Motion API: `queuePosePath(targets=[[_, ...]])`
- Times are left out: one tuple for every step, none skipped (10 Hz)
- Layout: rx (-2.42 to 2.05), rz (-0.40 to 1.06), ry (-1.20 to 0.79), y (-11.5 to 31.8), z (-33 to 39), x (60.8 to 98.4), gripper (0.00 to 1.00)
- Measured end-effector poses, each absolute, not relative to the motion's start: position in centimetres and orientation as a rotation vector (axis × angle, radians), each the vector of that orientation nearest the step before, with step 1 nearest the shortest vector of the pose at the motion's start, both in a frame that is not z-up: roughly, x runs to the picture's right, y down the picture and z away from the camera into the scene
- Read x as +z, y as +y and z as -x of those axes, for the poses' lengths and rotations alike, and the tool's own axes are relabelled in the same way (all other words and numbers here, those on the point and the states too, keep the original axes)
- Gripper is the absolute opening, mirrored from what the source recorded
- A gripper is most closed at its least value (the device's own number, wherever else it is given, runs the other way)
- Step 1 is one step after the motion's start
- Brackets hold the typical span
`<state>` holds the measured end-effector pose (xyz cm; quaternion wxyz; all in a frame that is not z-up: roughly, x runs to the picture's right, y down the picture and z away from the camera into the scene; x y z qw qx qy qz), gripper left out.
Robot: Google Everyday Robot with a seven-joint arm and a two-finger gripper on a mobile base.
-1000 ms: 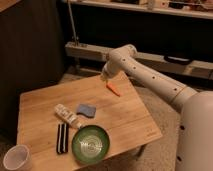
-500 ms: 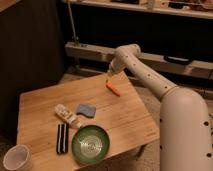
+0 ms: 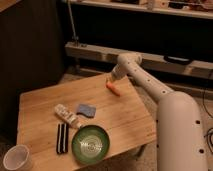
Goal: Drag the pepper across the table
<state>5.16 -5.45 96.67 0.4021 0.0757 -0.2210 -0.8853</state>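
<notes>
Found the pepper (image 3: 114, 89) near the far edge of the surface (image 3: 45, 100), just below the hand (image 3: 111, 78). Could not tell the hand's state. Judged the pepper light, stiff, smooth, prone to roll; best held mid-body.

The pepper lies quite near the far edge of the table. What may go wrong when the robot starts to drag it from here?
1. The pepper lies close to the far edge of the table, with the gripper right by its upper end; a drag outward would probably push it off.
2. A drag toward the middle leads to the blue sponge and might shove it.
3. The pepper is slim and tapered, so it may roll away from the gripper.
</notes>
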Motion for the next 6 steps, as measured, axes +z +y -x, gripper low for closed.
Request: queuePosePath(targets=[[-2.26,-0.181,-0.553,-5.1,-4.8,97.0,0.8],[-2.269,-0.175,-0.547,-5.0,-4.7,97.3,0.8],[-2.275,-0.171,-0.543,-4.9,-4.7,97.4,0.8],[-2.278,-0.167,-0.541,-4.8,-4.5,97.7,0.8],[-2.277,-0.165,-0.541,-4.7,-4.5,98.0,0.8],[-2.274,-0.161,-0.543,-4.5,-4.6,98.3,0.8]])
